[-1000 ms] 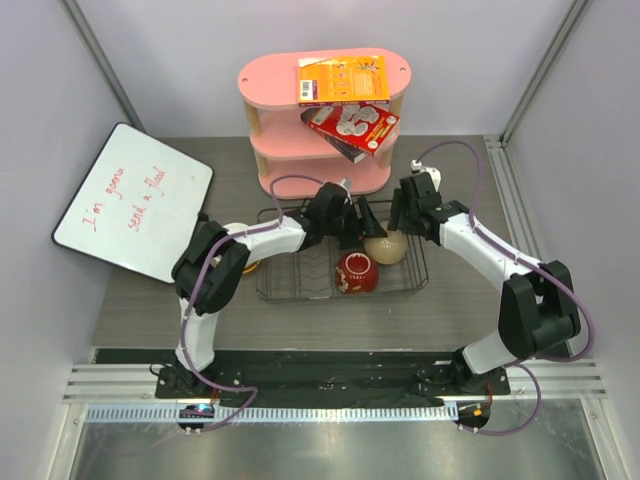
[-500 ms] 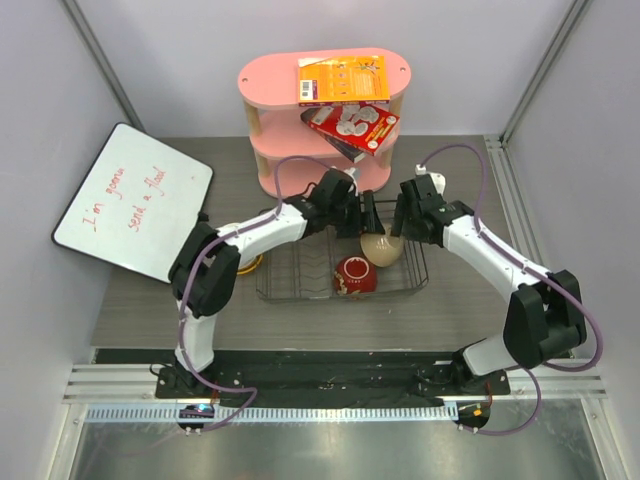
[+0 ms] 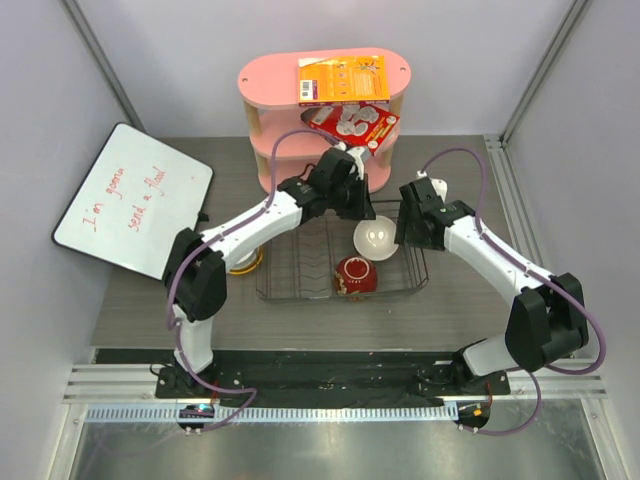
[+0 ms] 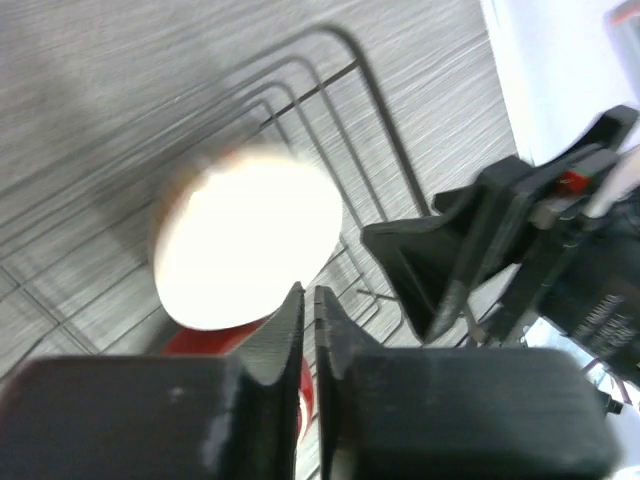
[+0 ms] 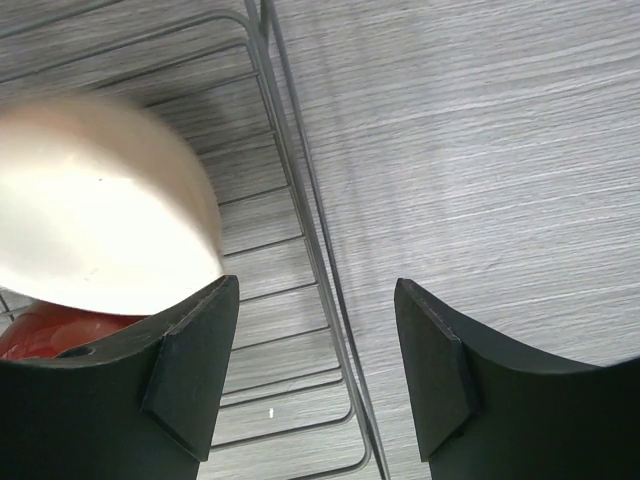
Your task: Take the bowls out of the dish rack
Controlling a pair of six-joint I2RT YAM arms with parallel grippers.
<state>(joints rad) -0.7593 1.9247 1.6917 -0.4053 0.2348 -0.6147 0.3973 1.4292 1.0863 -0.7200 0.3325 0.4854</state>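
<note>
Left fingers point(image 4: 297, 312): pressed together, nothing between them. They hang above the back right part of the dish rack point(image 3: 290, 276), near the foot of the pink shelf point(image 3: 300, 82).

Right fingers point(image 5: 203, 352): spread wide, holding nothing. They stand over the rack's right edge, with the rim wire running between them and bare grey surface point(image 3: 150, 300) under the outer one.

Beige bowl point(image 3: 375, 238): inside the rack, back right part, tilted so its white inside faces up. It is blurred in both wrist views. It sits just beside the right fingers; I cannot tell whether they touch.

Dark red bowl point(image 3: 356, 273): in the rack toward the front edge, right of middle, just in front of the beige bowl and partly under it in the wrist views.

Yellow-orange bowl point(image 3: 244, 264): on the surface just outside the rack's left edge, partly hidden by the left arm.

Whiteboard point(image 3: 135, 200) with red writing lies at the surface's left edge. The shelf stands at the back edge, an orange box point(image 3: 343, 78) on top and a red box point(image 3: 350, 125) leaning on the tier below.
</note>
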